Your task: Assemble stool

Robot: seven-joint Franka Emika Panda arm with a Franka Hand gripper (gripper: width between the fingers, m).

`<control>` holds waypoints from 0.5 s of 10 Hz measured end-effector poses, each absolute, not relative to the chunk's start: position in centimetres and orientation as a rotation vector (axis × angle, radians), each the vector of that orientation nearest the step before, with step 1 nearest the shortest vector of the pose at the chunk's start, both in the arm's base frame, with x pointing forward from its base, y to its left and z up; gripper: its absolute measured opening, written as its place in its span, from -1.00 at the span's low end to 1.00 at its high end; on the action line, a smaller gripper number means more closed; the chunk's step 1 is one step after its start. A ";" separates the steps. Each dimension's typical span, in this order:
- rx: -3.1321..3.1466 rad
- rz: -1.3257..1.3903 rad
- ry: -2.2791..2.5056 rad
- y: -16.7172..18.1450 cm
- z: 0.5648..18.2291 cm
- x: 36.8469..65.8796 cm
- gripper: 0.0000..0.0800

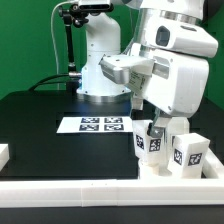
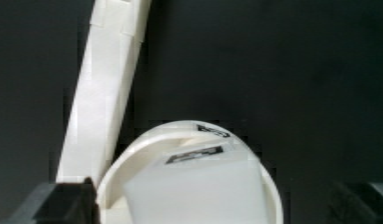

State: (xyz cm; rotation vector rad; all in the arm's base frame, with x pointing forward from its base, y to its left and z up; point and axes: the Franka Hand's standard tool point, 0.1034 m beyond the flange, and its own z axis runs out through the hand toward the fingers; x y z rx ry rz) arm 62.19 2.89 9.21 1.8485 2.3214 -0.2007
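At the exterior view's front right the stool's white legs stand close together, with marker tags facing out, on a low white base that may be the seat. My gripper's fingers straddle the top of the left one. In the wrist view a rounded white stool part with marker tags lies between my dark fingers, which stand wide apart on either side of it. My gripper is open. Whether the fingers touch the part does not show.
The marker board lies flat on the black table, left of the legs. A long white rail runs along the front edge, and a white block sits at the left. In the wrist view a rail runs beside the rounded part.
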 end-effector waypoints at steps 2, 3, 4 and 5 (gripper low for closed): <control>1.853 -0.204 2.320 2.8 9.2 62.1 -0.16; 1.865 -0.205 2.310 2.7 9.2 62.1 -0.16; 1.866 -0.205 2.310 2.7 9.2 62.1 -0.16; 1.869 -0.205 2.307 2.7 9.2 62.1 -0.16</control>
